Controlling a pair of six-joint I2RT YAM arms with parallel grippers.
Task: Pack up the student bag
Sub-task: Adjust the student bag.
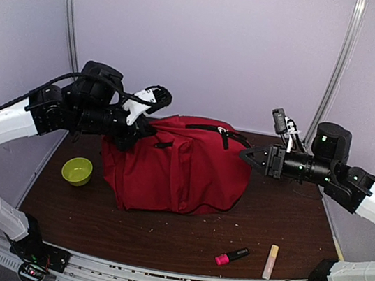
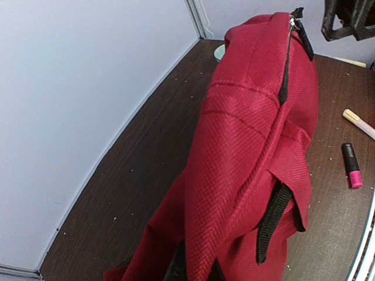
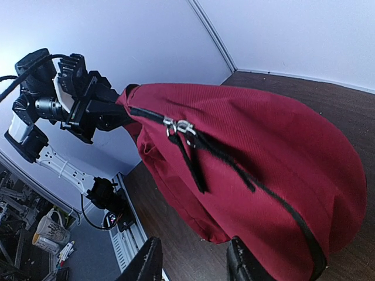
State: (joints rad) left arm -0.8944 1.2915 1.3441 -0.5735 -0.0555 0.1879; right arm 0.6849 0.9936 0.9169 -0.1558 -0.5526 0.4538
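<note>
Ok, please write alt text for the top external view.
A large soft red fabric backpack sits on a dark wooden table, held at one corner by the left end effector; the right end effector hovers opposite. A round green bowl stands nearby.

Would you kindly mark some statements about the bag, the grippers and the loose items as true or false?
1. The left gripper clamps a corner of the bag. True.
2. The bowl is blue. False: it is green.
3. The highlighter lies inside the bag. False: it lies on the table, in front of the bag.
4. The right gripper holds nothing. True: its jaws stand open beside the bag.
5. A marker lies next to the highlighter. True.
</note>
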